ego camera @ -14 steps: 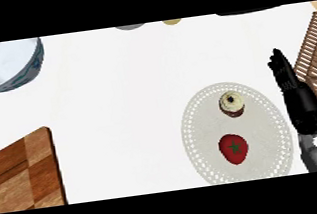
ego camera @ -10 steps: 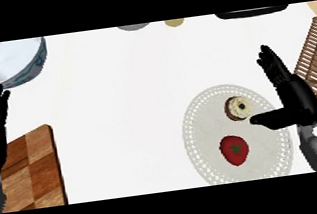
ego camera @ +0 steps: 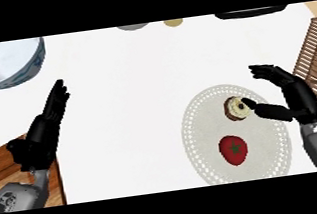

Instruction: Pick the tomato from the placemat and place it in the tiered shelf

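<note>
While our right hand [ego camera: 294, 98] hangs unclenched over the placemat [ego camera: 203, 138], the tomato [ego camera: 233, 149] sits untouched; left hand [ego camera: 44, 134] relaxed too.

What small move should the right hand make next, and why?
Probably draw the right hand back toward the robot, over the tomato. The hand is open above the round pastry, while the tomato lies nearer on the placemat, untouched.

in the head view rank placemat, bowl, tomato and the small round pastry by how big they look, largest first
1. placemat, the white lacy oval
2. bowl, cut off at the view's upper left, so its full size is unsure
3. tomato
4. pastry, close to the tomato in size and partly hidden by the right hand
</note>
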{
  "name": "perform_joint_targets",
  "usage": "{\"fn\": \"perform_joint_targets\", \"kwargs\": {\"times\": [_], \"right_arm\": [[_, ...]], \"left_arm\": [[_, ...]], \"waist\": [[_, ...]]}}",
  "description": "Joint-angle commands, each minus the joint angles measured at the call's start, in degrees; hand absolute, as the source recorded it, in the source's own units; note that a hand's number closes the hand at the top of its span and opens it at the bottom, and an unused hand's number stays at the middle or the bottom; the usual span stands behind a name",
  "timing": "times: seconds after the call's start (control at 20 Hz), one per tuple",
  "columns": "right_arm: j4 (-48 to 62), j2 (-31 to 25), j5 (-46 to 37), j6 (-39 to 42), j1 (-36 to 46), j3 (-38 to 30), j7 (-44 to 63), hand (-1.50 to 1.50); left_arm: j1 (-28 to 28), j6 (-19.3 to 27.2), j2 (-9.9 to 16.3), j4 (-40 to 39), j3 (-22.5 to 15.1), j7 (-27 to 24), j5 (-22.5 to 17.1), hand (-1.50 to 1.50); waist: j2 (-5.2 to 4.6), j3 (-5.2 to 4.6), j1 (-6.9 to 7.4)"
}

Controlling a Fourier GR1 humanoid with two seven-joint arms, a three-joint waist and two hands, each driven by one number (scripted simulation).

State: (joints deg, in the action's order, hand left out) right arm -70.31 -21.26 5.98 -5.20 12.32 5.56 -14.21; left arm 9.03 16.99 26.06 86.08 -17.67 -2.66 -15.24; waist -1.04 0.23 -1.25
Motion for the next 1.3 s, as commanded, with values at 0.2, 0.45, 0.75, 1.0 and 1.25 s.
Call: {"fn": "perform_joint_targets", "kwargs": {"times": [0.2,0.45,0.75,1.0,1.25], "right_arm": [[14.95,1.92,10.39,10.29,2.52,-10.86,-18.53,-1.5],[6.43,-7.88,5.23,22.44,-1.19,-3.06,-11.96,-1.5],[-6.0,-12.52,1.51,22.19,-0.7,-0.7,-1.89,-1.5],[-20.22,-16.2,-2.25,22.69,-1.62,4.29,11.76,-1.5],[-27.83,-23.2,-8.63,27.79,-0.14,8.76,19.06,-1.5]], "left_arm": [[2.74,-2.26,-4.71,-6.11,-2.62,-1.83,2.71,0.0],[3.07,0.53,-6.55,-5.97,-3.64,0.44,5.45,0.0],[2.56,-4.22,-3.15,-3.48,0.17,2.16,2.9,0.0],[1.78,-0.82,-6.75,-5.57,-1.71,0.51,6.15,0.0],[1.69,-3.49,-5.72,-5.29,-0.48,0.7,4.56,0.0]], "waist": [[0.66,-0.14,1.38],[1.13,-0.29,0.61],[1.29,-0.31,0.89],[1.52,-0.43,0.28],[1.49,-0.42,0.62]]}}
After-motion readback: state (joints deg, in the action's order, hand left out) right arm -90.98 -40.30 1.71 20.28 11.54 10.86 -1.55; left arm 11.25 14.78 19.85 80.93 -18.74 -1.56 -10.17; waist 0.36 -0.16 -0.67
